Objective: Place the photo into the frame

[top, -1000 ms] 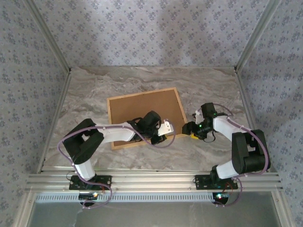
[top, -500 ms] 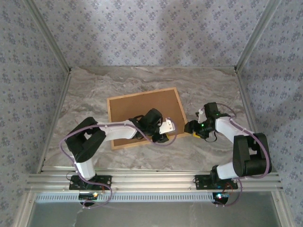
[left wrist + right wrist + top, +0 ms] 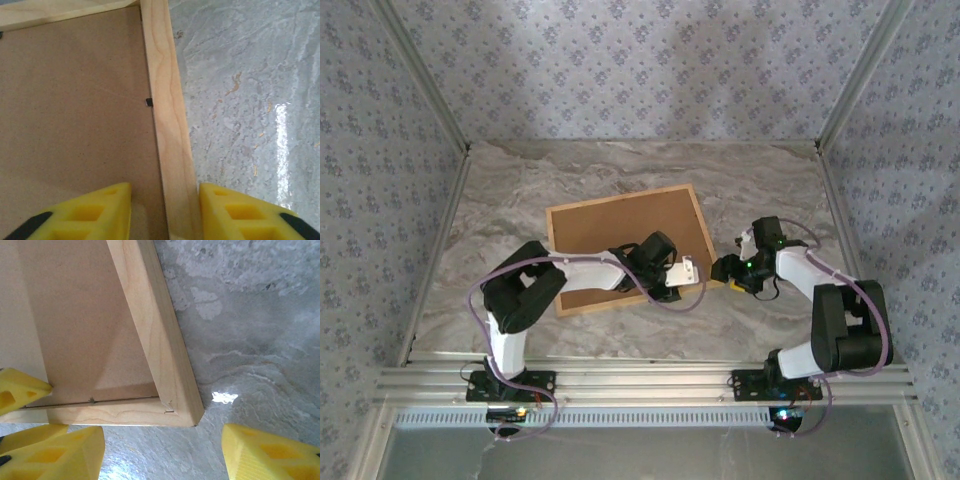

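Note:
The frame [image 3: 625,245] lies back up on the marble table, its plain brown board [image 3: 75,100] facing me inside the light wood rail [image 3: 167,125]. The photo is hidden. My left gripper [image 3: 674,282] is at the frame's near right corner and stands open [image 3: 165,192] astride the rail: one yellow finger is over the board, the other against the rail's outer edge on the table side. My right gripper [image 3: 725,270] stands open [image 3: 163,440] just off that same frame corner [image 3: 175,405], with bare table between its fingers.
The marble table [image 3: 770,190] is walled in by patterned panels at the back and sides. A small black clip [image 3: 149,102] sits at the board's edge. A yellow fingertip [image 3: 22,390] of the left gripper shows over the board in the right wrist view.
My left arm has slid right along the frame's near edge, and its jaws have gone from shut to open. The right gripper has shifted slightly and stays open.

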